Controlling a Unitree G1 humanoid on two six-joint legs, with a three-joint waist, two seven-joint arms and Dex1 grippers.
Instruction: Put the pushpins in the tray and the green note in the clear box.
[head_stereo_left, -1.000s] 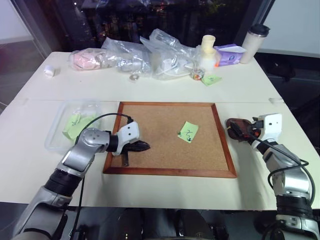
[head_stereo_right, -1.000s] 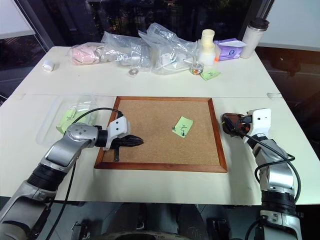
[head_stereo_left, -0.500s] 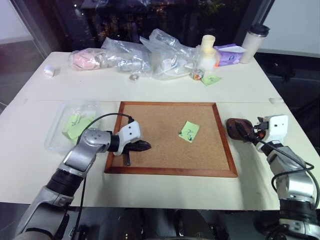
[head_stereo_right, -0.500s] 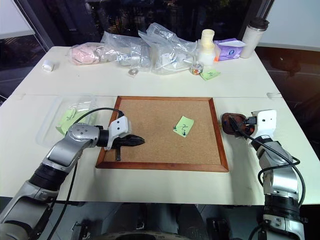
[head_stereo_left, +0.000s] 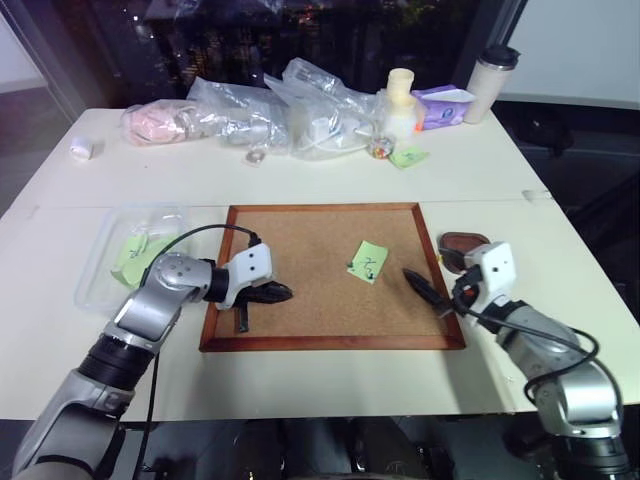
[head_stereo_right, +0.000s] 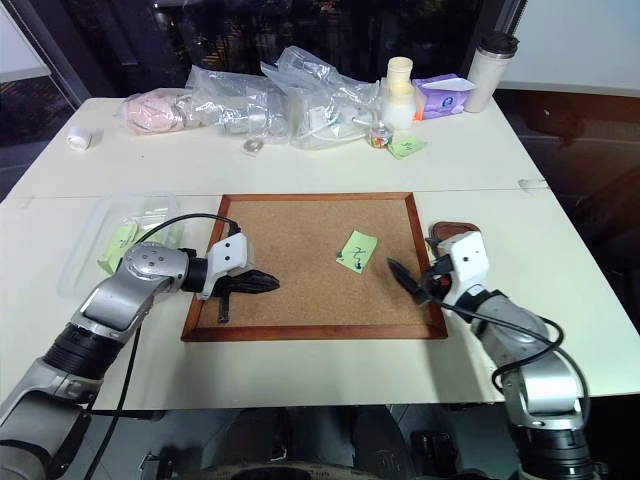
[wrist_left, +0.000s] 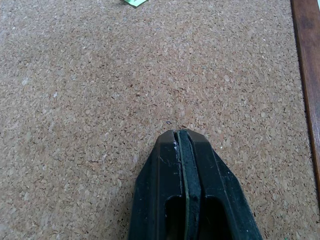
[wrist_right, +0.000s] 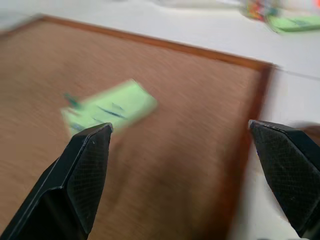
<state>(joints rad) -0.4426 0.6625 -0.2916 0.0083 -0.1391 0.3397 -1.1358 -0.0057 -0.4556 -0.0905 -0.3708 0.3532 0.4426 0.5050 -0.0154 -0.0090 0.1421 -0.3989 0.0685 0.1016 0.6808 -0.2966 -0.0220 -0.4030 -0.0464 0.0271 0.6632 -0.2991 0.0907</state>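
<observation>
Reaching in over the right rail of the cork board (head_stereo_left: 300, 300), the right gripper (head_stereo_left: 428, 290) has its fingers spread wide and empty, aimed toward the green note (head_stereo_left: 368, 261), which lies flat on the cork right of centre. A pin seems to hold the note at its lower edge; too small to be sure. Judgement: the wide spread suits either a pin head or the paper's edge, and the pin probably has to come out before the note will lift.

Tray (head_stereo_left: 462, 243) sits on the counter just off the board's right rail, close behind that gripper, handy for dropping pins. Its contents can't be made out.

Left gripper (head_stereo_left: 272, 293) rests over the cork near the board's left rail, fingers pressed shut on nothing, apparently parked clear.

Clear box (head_stereo_left: 96, 280) lies by the counter's left edge, beside the board, with light-green papers inside, well apart from the note.
</observation>
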